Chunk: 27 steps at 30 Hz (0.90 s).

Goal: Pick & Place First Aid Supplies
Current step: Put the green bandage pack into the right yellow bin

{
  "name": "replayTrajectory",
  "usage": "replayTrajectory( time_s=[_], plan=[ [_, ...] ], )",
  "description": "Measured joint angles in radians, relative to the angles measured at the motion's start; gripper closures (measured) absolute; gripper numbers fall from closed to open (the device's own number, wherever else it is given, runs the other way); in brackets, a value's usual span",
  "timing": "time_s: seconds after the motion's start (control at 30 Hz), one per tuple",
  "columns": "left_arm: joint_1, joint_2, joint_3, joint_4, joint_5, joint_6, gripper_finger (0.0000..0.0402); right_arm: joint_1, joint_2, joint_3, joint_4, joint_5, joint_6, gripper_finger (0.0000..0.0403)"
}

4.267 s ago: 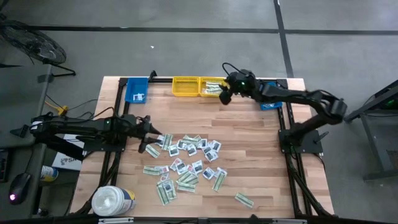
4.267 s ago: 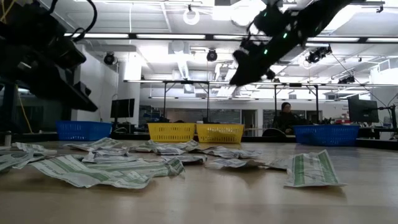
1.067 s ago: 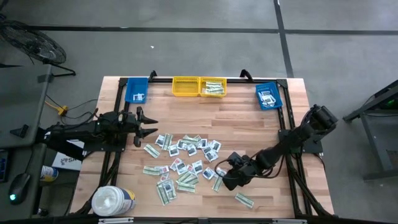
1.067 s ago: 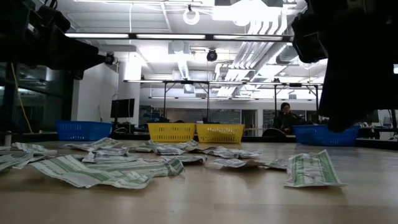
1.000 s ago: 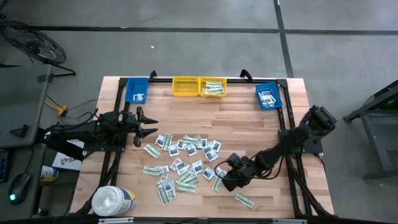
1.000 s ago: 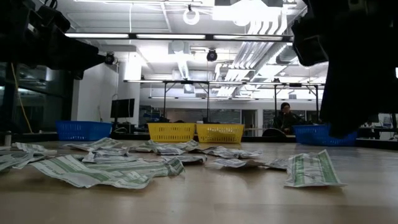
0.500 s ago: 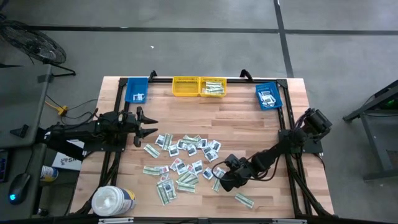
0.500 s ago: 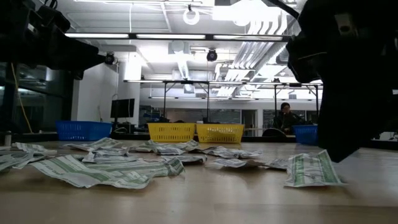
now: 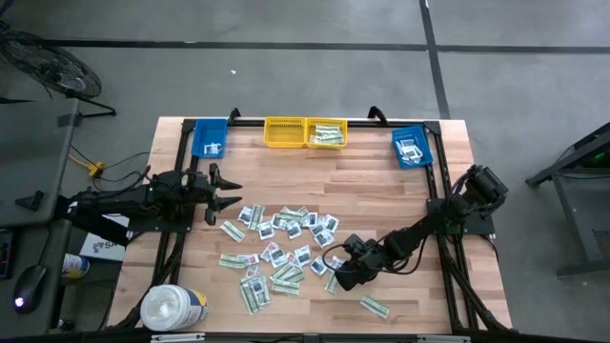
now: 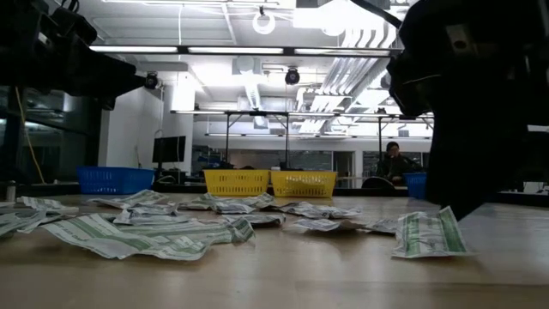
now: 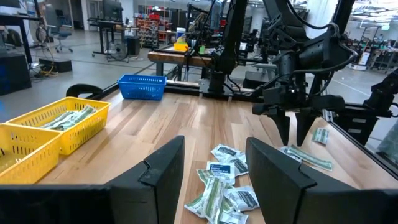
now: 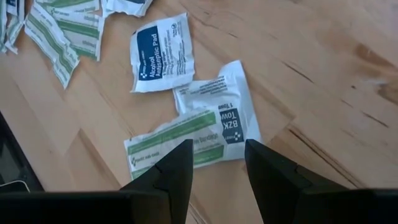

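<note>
The first aid supplies (image 9: 286, 250) lie scattered flat on the wooden table: green-white strips and small white packets with blue marks. My right gripper (image 9: 335, 277) slants down over the pile's right edge, open. In its wrist view the gripper (image 12: 217, 171) hovers above a green-white strip (image 12: 177, 142) that lies partly on top of a white towelette packet (image 12: 219, 106); an alcohol pad (image 12: 161, 53) lies beyond. My left gripper (image 9: 232, 200) waits level at the pile's left, open, touching nothing.
Two yellow bins (image 9: 305, 132) stand at the far edge between two blue bins (image 9: 210, 138) (image 9: 411, 148). A white round tub (image 9: 173, 307) sits at the near left corner. One strip (image 9: 374, 306) lies alone near the front edge.
My right gripper has swung from the far edge toward the near side, to the pile, and sunk a lot; its fingers stay open. The packets have not moved.
</note>
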Motion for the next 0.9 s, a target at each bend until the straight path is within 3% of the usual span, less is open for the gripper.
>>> replayTrajectory(
  time_s=[0.9],
  plan=[
    [0.000,0.000,0.000,0.000,0.000,0.000,0.0229,-0.006,0.042,0.000,0.083,-0.042,-0.027,0.0263]
  ],
)
